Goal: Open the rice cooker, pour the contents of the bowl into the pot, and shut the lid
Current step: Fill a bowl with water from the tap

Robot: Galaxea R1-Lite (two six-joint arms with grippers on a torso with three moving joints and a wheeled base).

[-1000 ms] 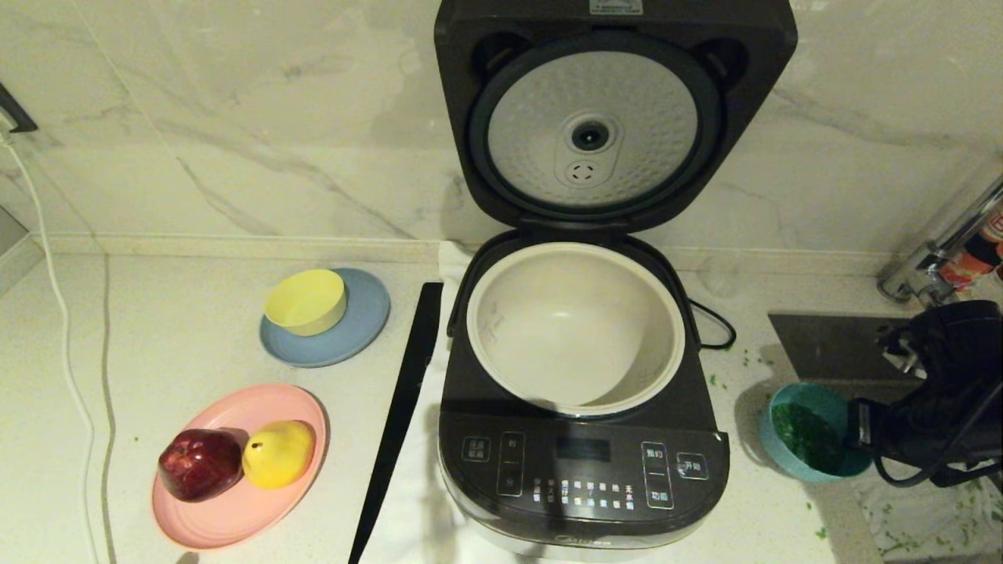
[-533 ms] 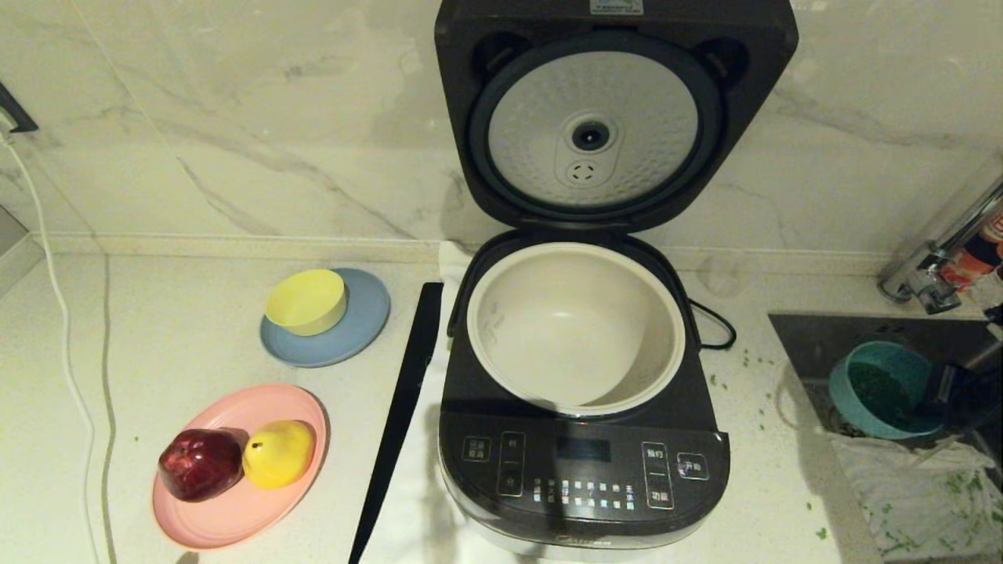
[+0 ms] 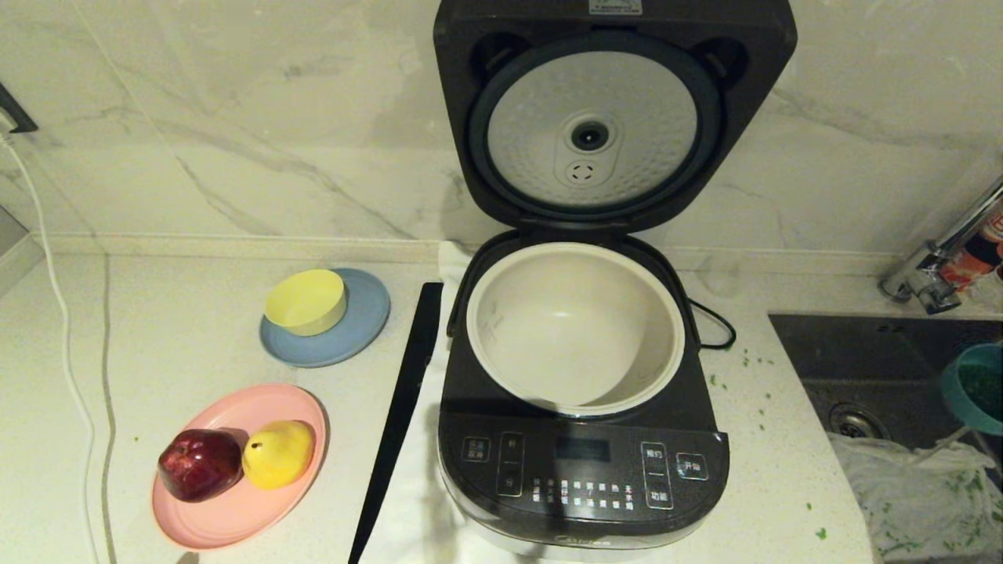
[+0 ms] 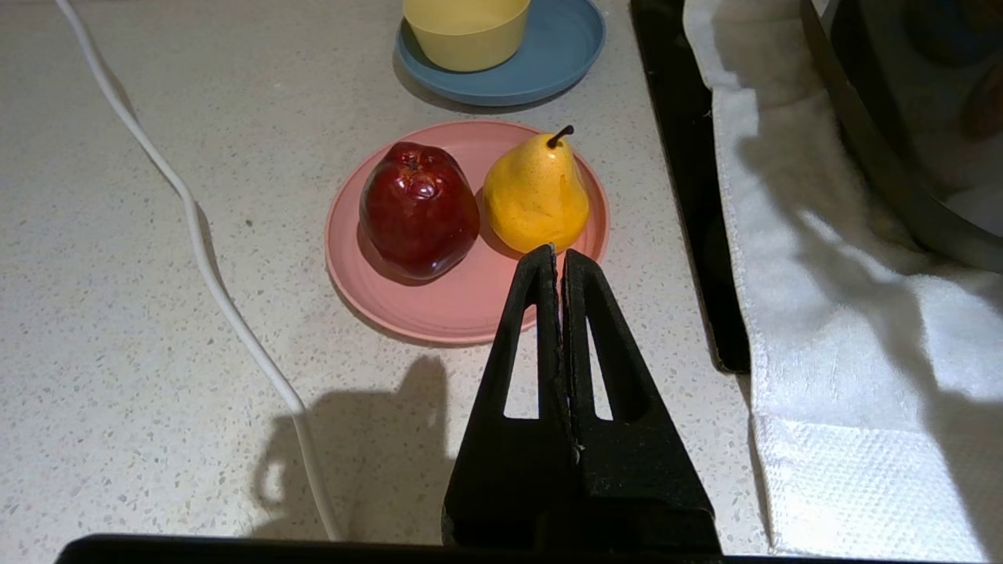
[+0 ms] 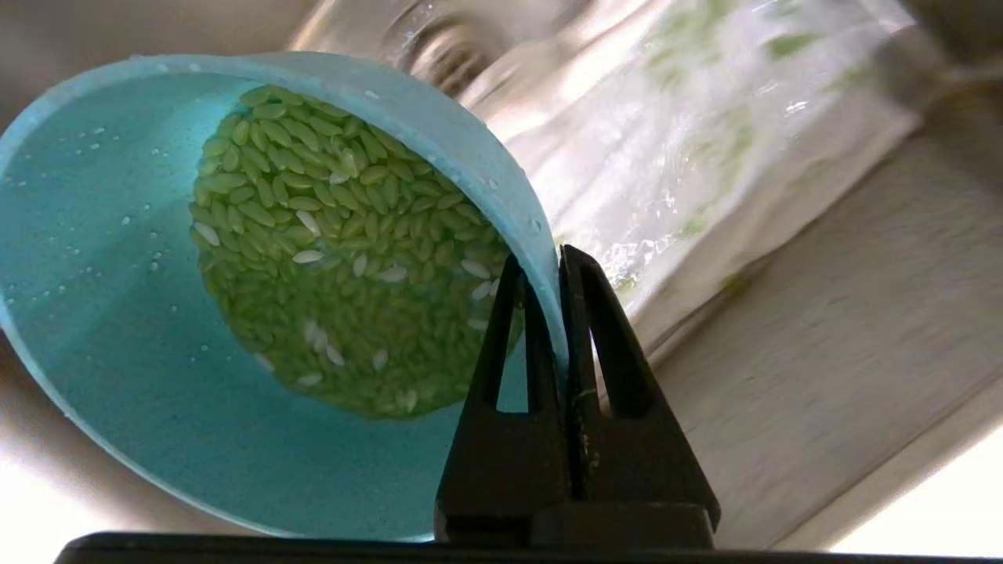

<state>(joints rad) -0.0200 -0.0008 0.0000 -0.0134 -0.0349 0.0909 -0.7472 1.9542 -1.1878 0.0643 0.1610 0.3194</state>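
Observation:
The dark grey rice cooker (image 3: pixel 584 470) stands open at mid-counter, its lid (image 3: pixel 592 129) upright with the dimpled silver underside showing. Its cream-white pot (image 3: pixel 501 329) is empty. The teal bowl (image 3: pixel 975 388) hangs over the sink at the far right edge of the head view. In the right wrist view my right gripper (image 5: pixel 555 258) is shut on the bowl's rim (image 5: pixel 478 149), one finger inside and one outside. The bowl tilts, and green grain-like contents (image 5: pixel 345 258) with a few white grains lie in it. My left gripper (image 4: pixel 558 252) is shut and empty, low over the counter before the pink plate.
A pink plate (image 3: pixel 235 513) carries a red apple (image 3: pixel 200 464) and a yellow pear (image 3: pixel 278 453). A yellow bowl (image 3: pixel 305 301) sits on a blue plate (image 3: pixel 360 329). A black strip (image 3: pixel 403 407) and white towel (image 4: pixel 846 313) flank the cooker. The sink (image 3: pixel 870 352) holds a plastic bag (image 3: pixel 917 493); green bits are scattered nearby.
The teal bowl has left the counter right of the cooker and travelled rightward over the sink to the view's edge. The right arm has gone out of the head view.

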